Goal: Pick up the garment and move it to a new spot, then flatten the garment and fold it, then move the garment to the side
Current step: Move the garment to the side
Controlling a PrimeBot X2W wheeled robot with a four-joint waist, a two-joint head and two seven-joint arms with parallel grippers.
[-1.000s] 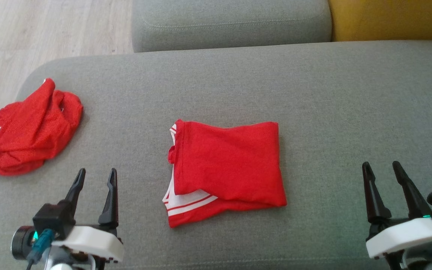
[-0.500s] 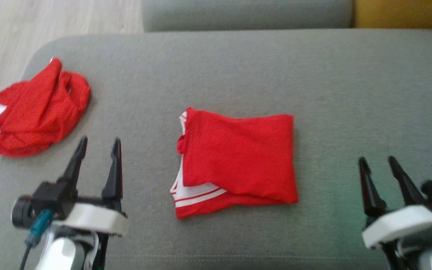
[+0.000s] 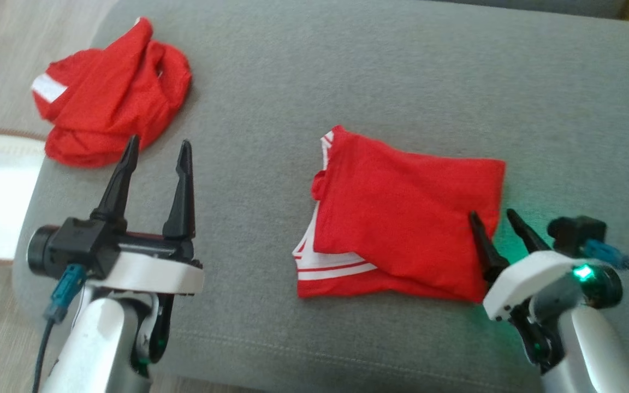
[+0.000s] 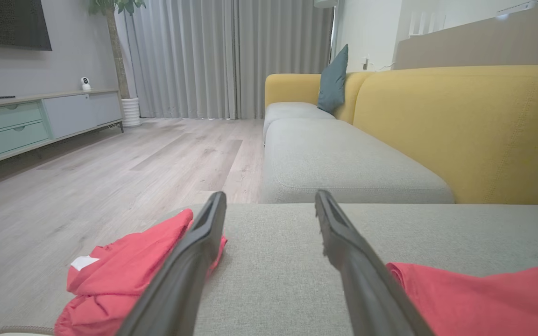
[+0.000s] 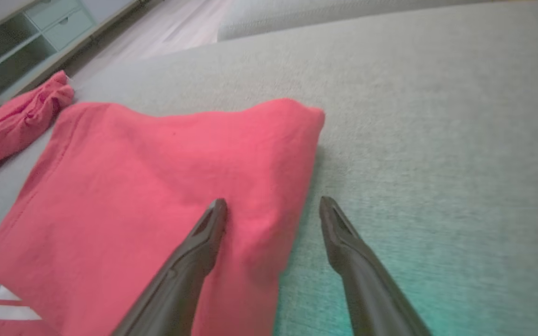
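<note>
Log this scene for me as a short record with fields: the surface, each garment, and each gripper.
surface: grey cushion
folded garment: red with white stripes, lying flat mid-cushion
crumpled garment: red, bunched near the cushion's left corner
left gripper: open, empty, near the crumpled garment
right gripper: open, empty, one finger over the folded garment's right edge, the other over bare cushion; contact unclear

Matt red cloth garment [image 3: 402, 218], coarse grey woven sofa cushion [image 3: 380, 71]

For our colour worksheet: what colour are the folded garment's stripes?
White stripes, clearest in head view.
</note>
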